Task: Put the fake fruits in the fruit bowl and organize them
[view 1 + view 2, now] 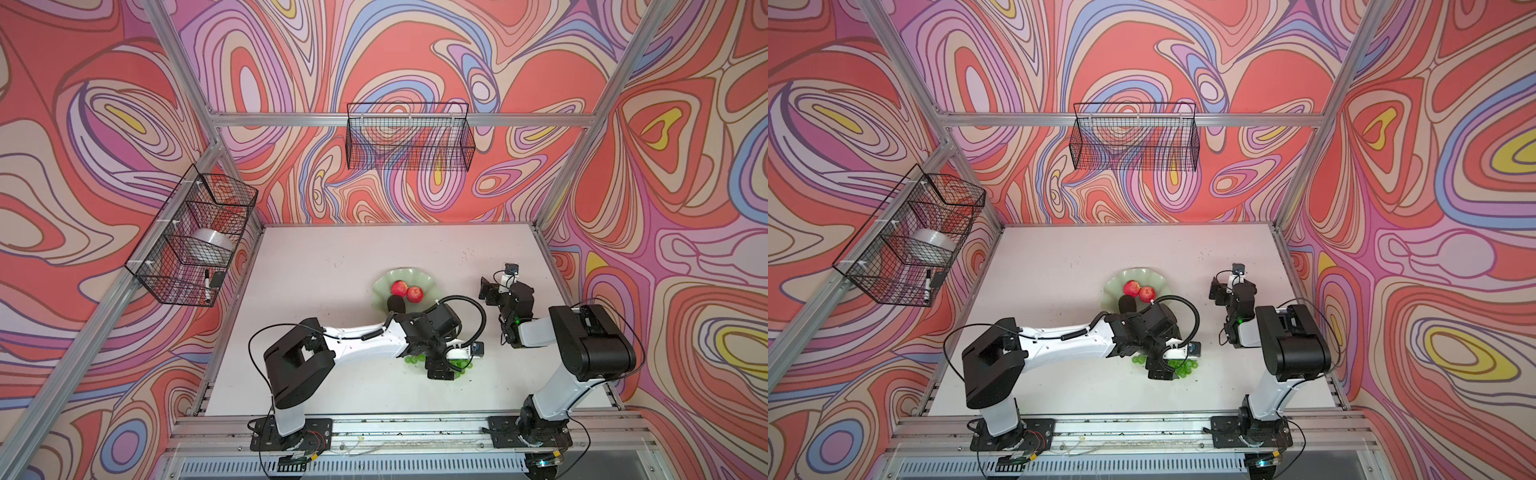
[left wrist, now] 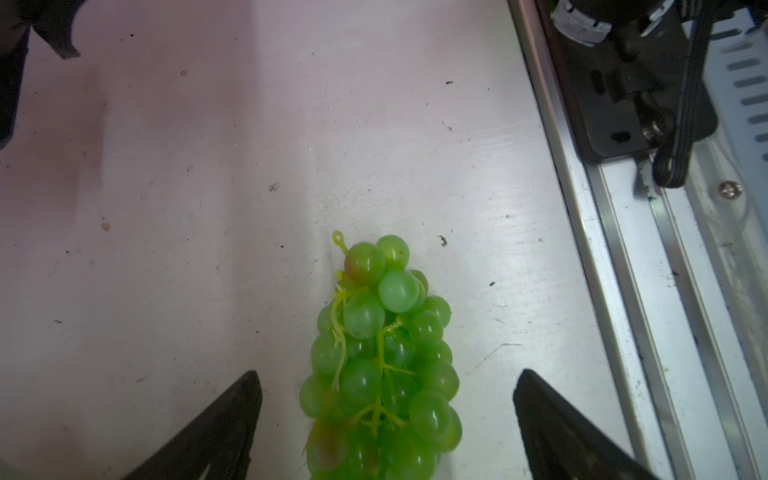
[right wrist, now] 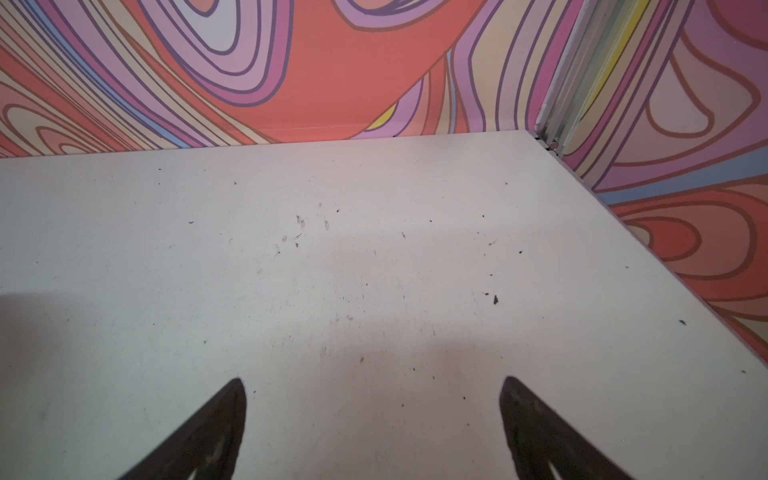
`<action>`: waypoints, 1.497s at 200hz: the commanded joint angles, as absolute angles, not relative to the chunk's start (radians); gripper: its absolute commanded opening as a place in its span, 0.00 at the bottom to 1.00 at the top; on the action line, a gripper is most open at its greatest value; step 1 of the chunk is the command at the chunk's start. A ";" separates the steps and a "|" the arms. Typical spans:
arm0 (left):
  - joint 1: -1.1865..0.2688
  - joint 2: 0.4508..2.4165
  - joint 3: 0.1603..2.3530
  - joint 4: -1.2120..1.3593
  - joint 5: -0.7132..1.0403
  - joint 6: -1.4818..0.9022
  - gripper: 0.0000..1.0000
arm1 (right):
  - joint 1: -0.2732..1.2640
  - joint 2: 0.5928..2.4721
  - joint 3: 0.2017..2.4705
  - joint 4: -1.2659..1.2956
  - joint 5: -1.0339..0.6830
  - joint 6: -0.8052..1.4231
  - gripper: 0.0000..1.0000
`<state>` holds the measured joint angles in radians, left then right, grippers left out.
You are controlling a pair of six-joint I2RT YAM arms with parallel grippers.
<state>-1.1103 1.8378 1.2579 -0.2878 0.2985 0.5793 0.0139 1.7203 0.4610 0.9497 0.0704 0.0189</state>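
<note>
The pale green fruit bowl [image 1: 386, 277] [image 1: 1116, 278] sits mid-table and holds two red apples [image 1: 400, 287] [image 1: 414, 294] side by side, with a dark avocado [image 1: 396, 304] [image 1: 1127, 304] at its near edge. A bunch of green grapes [image 2: 382, 365] [image 1: 462, 365] [image 1: 1188, 367] lies on the table nearer the front. My left gripper [image 2: 386, 378] [image 1: 441, 369] is open and straddles the bunch, with table showing between each finger and the grapes. My right gripper [image 3: 374, 380] [image 1: 487, 289] is open over bare table to the right of the bowl, with nothing in it.
A black wire basket [image 1: 409, 137] hangs on the back wall. Another basket [image 1: 195, 237] on the left wall holds a tape roll and a marker. The aluminium front rail [image 2: 615, 266] and an arm base run close beside the grapes.
</note>
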 commanded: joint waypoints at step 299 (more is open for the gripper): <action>-1.132 1.907 1.167 -0.034 0.174 0.349 0.45 | 0.010 1.714 0.471 0.953 0.074 0.016 0.98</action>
